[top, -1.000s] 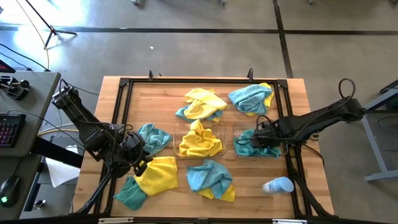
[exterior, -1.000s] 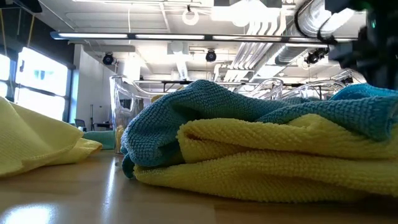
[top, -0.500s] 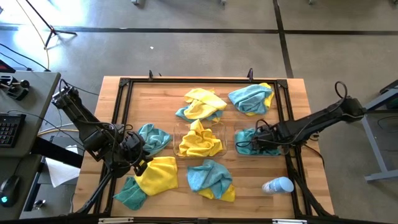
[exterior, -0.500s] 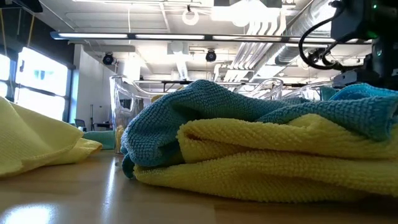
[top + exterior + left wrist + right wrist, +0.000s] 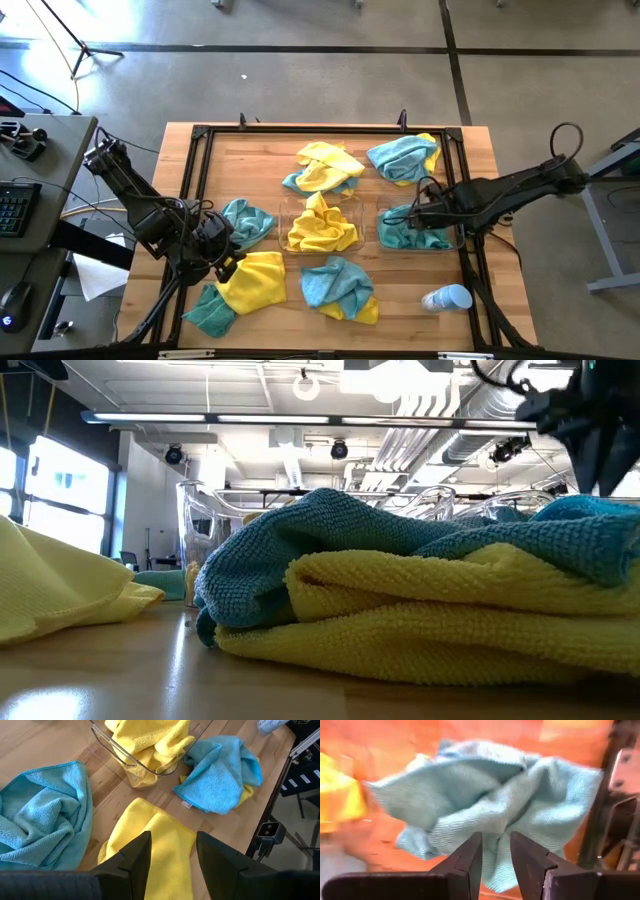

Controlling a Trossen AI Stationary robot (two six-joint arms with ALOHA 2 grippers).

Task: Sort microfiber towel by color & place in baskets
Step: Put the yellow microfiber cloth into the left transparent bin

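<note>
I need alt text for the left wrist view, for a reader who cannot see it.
The open left gripper hovers over a yellow towel on the wooden table. Teal towels lie around it, and a clear basket beyond holds yellow towels.

Grey concrete floor (image 5: 300, 60), ceiling lights (image 5: 310, 385)

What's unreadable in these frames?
- Right basket: high view, walls mostly covered by the right arm and the teal towel.
- Right gripper: right wrist view is motion-blurred; grip on the towel unclear.
- Bottle: label too small.
- Low view: towel pile blocks both baskets.
</note>
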